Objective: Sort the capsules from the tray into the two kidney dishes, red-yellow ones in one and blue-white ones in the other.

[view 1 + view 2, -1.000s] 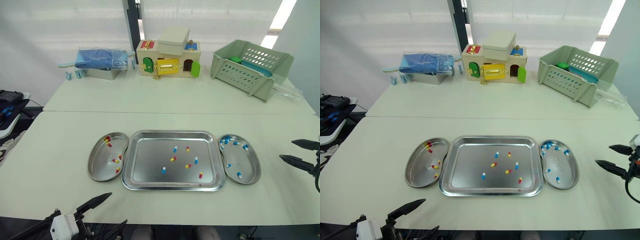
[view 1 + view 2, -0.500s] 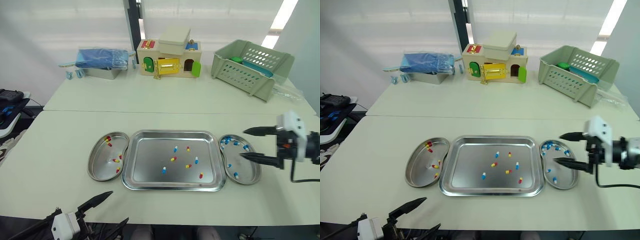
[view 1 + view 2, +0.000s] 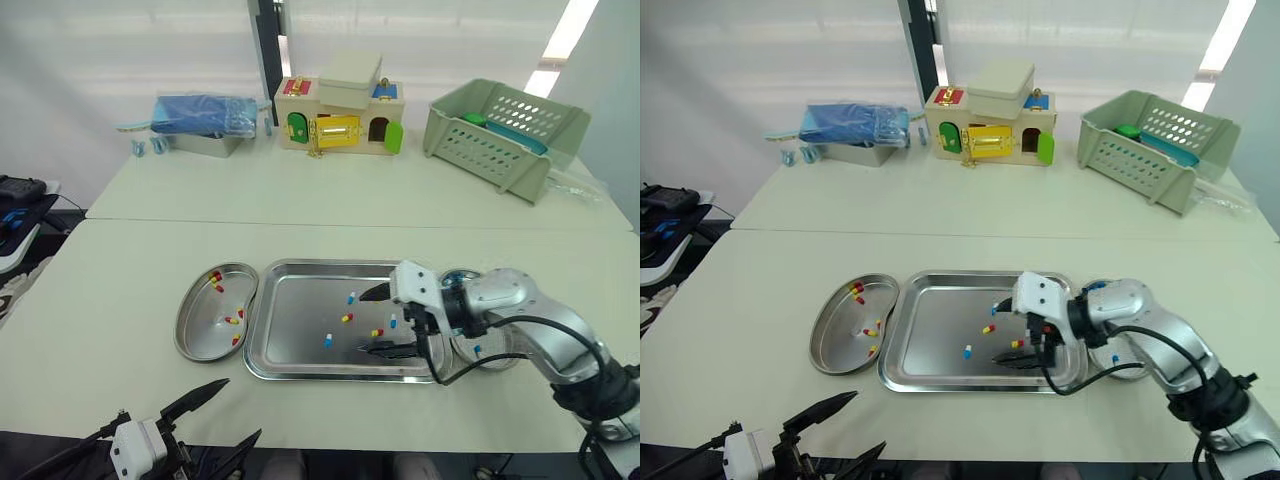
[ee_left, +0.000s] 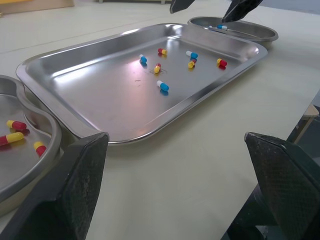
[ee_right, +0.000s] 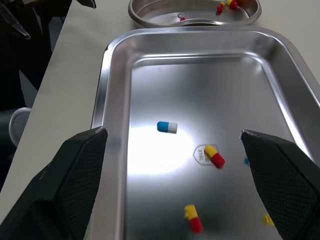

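Observation:
A steel tray (image 3: 300, 325) sits in the middle of the table with several loose capsules. Among them are a blue-white capsule (image 5: 166, 127) and a red-yellow capsule (image 5: 214, 156). My right gripper (image 3: 379, 321) hangs open low over the tray's right half, with a red-yellow capsule (image 3: 376, 332) lying between its fingers, not gripped. The left kidney dish (image 3: 200, 335) holds red-yellow capsules. My right arm partly covers the right kidney dish (image 4: 262, 36), which holds blue-white ones. Off the table's near edge, at the left, my left gripper (image 3: 243, 407) is open and holds nothing.
Along the far side of the table stand a metal tin with a blue bag (image 3: 205, 125), a wooden toy house (image 3: 338, 118) and a green plastic basket (image 3: 500, 135). A seam crosses the table behind the tray.
My right gripper has swung in from the table's right side, passed over the right kidney dish and now hangs over the tray, still open. The left gripper has barely moved.

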